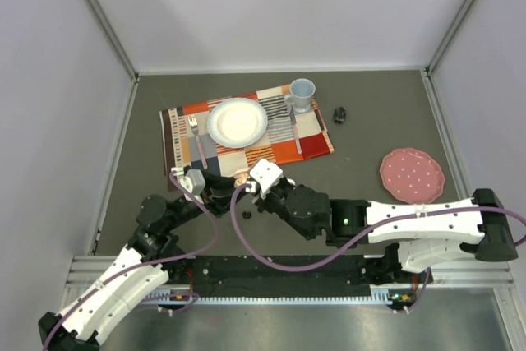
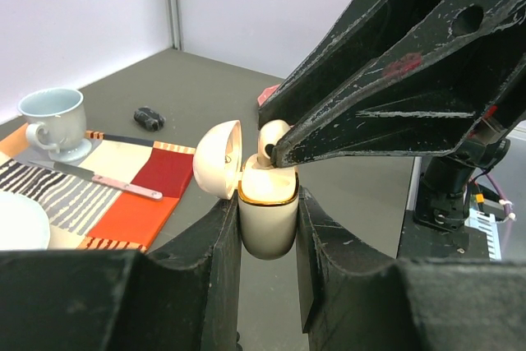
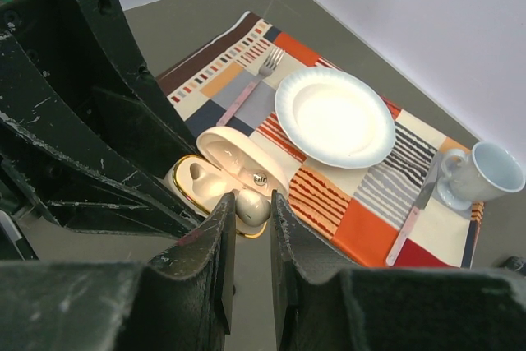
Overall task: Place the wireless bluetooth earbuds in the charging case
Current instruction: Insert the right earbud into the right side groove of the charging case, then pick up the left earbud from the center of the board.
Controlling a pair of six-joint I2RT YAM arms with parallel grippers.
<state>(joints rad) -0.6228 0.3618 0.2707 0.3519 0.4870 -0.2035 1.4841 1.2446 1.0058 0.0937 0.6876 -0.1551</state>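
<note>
Left pincer (image 2: 267, 207): clenched on the charging case (image 2: 268, 232), one finger against each side of its lower body. The case is held upright above the worktop (image 1: 370, 121), near the front edge of the placemat (image 1: 311, 145).

Charging case: cream, rounded, with a gold rim at the mouth. Its lid (image 2: 218, 159) is hinged open and tipped away from the right arm.

Right pincer (image 3: 251, 203): closed narrowly on a white earbud (image 3: 251, 208), coming down onto the case mouth from above.

White earbud: at the mouth of the case, lower part inside one well, upper part standing above the gold rim. Whether it is fully seated cannot be told, nor whether the neighbouring well holds anything.

Placemat: patchwork of orange, red, grey and striped panels, lying on the worktop. It carries:
- white plate (image 1: 237, 122), near the middle;
- fork (image 1: 197, 139), left of the plate;
- knife (image 1: 294, 129), right of the plate;
- pale blue cup (image 1: 302, 94), at the far right corner.

Pink plate (image 1: 411, 175): on the bare worktop, right of the placemat and well apart from it.

Small black object (image 1: 339, 113): on the worktop just beyond the placemat's right end, near the cup; too small to identify.
</note>
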